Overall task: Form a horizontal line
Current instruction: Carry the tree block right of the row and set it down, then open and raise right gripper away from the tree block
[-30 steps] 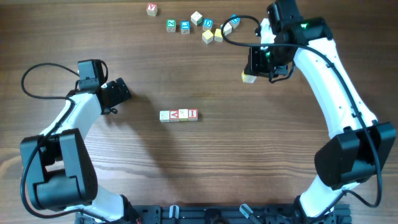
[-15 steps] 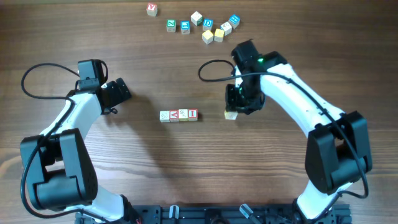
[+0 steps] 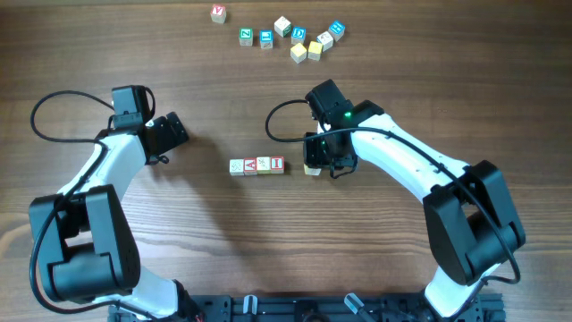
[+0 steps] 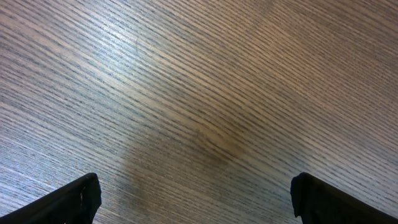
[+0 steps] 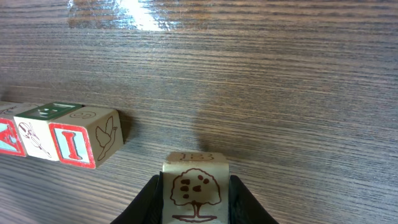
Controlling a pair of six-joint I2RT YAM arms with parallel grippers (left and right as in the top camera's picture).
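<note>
A short row of small wooden alphabet cubes (image 3: pixel 256 165) lies at the table's middle, with red A and red I faces; its right end (image 5: pixel 84 135) shows in the right wrist view. My right gripper (image 3: pixel 315 166) is shut on a pale cube with a brown tree drawing (image 5: pixel 195 186), held just right of the row's right end with a small gap between. My left gripper (image 3: pixel 176 130) is open and empty over bare wood at the left; its fingertips (image 4: pixel 198 198) show in the left wrist view.
Several loose cubes (image 3: pixel 299 40), some blue-lettered and some plain yellow, lie scattered at the far edge, with one red-lettered cube (image 3: pixel 218 13) apart at the far left. The right arm's cable loops above the row.
My right gripper has carried the tree cube from the far right down and left to beside the row's right end. The left arm has not moved.
</note>
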